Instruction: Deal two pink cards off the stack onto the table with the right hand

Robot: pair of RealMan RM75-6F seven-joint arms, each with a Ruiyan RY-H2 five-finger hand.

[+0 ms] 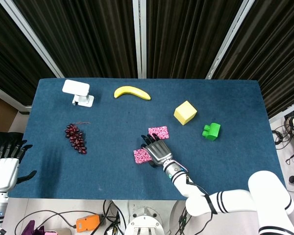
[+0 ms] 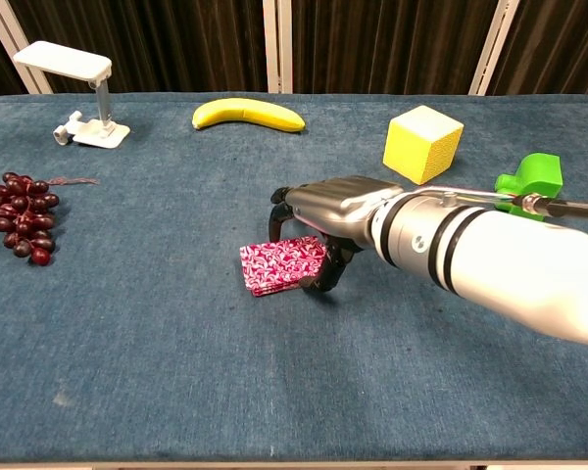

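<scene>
**Pink cards under the right hand, mid-worktop**

Pink stack [image 2: 282, 265] lying on the blue worktop [image 1: 108, 161], gripped at its right end by the right hand [image 2: 318, 223], fingers arched over it. One pink card [image 1: 158, 131] already dealt, flat just beyond the hand; seen from the head only, hidden from the chest. Left hand [image 1: 7, 165] off the worktop's left edge, released, fingers spread; head view only.

The right hand [image 2: 325, 211] covers the right end of the pink card stack [image 2: 282, 265], so finger contact underneath cannot be seen. In the chest view, a second pink card [image 1: 158, 131], at twelve o'clock from the hand, is hidden. The left hand [image 1: 5, 166] is cut off at nine o'clock.
</scene>
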